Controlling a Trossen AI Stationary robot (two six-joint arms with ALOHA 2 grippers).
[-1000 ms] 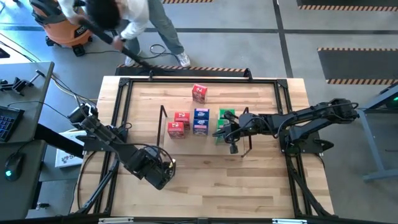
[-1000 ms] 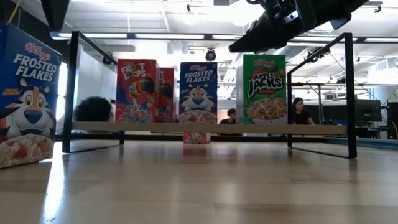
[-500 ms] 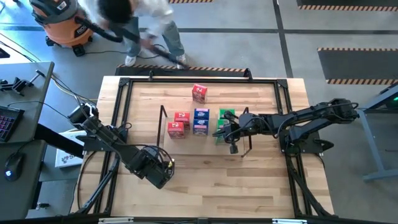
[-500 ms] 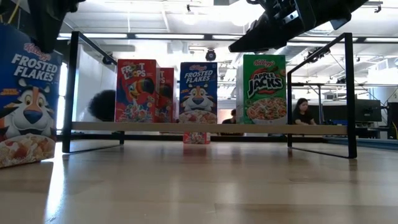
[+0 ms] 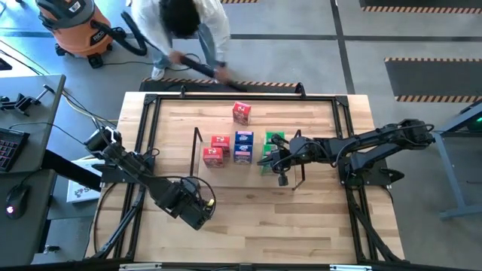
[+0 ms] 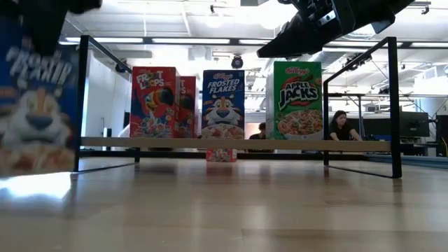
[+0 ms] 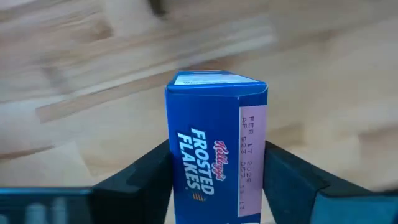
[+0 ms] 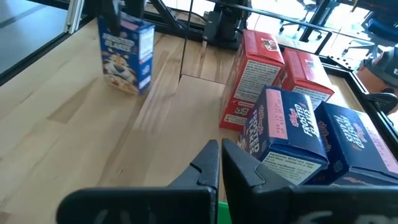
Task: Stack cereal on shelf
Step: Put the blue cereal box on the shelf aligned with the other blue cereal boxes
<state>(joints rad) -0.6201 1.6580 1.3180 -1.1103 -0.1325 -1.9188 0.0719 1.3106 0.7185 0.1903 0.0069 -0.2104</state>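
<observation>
My left gripper is near the table's front left, closing on a blue Frosted Flakes box, which also shows blurred in the low view. The black wire shelf stands mid-table and holds two red boxes, two blue boxes and green boxes, all upright on their bases. In the low view these are Froot Loops, Frosted Flakes and Apple Jacks. My right gripper is shut, just above the green boxes at the shelf's right end. My left gripper has the blue box between its two fingers, on two opposite sides near its top. The fingers come from above, pointing down. The box stands upright below them. I cannot tell whether its base touches the table. My right gripper is close over the green box's top. I cannot tell whether it touches it.
A lone red box stands on the table behind the shelf, toward the far edge. A black rail frame borders the tabletop. A person with an orange vacuum moves beyond the far edge. Bare wood lies in front of the shelf.
My left gripper has gone down a little around the blue box, which stays upright and now shows blurred and slightly higher in the low view. The person beyond the far edge has moved toward the right.
</observation>
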